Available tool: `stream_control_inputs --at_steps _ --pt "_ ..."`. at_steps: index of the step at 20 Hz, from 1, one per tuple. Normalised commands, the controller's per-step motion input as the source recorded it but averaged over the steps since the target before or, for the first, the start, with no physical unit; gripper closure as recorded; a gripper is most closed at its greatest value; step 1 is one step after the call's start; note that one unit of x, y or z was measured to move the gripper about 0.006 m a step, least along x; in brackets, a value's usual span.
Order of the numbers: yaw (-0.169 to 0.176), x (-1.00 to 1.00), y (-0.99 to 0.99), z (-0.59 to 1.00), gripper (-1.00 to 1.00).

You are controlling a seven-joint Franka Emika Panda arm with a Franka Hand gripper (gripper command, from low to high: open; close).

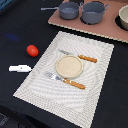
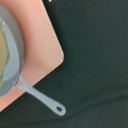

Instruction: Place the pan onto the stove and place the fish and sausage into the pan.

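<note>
The pan sits on the stove at the surface's far edge (handle overhanging), the two-handled pot beside; tool state unseen.

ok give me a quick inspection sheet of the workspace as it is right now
surface: dark tabletop, with a pale striped placemat in the middle
pan: small grey-blue saucepan already on the stove; in the wrist view its thin handle sticks out past the board's corner
fish: white piece on the tabletop, off the placemat on the exterior view's left, not in the pan
sausage: red-orange piece on the tabletop above the fish in the exterior view, not in the pan
clutter: bigger two-handled pot beside the pan; plate, fork and knife on the placemat; a pale vessel at the stove's edge
gripper: nothing seen
cables: nothing seen
surroundings: nothing seen
</note>
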Motion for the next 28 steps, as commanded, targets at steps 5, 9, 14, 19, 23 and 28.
stream_control_inputs --at_steps 5,9,14,19,23,28 --pt "0.034 0.00 -0.92 -0.04 -1.00" --pt "0.036 0.00 -0.91 -0.12 -1.00" --pt "0.036 0.00 -0.91 -0.14 -1.00" --pt "0.059 0.00 -0.85 -0.12 -1.00" --pt "0.094 0.00 -0.77 -0.15 -1.00" --pt "0.140 0.00 -0.69 -0.20 -1.00"
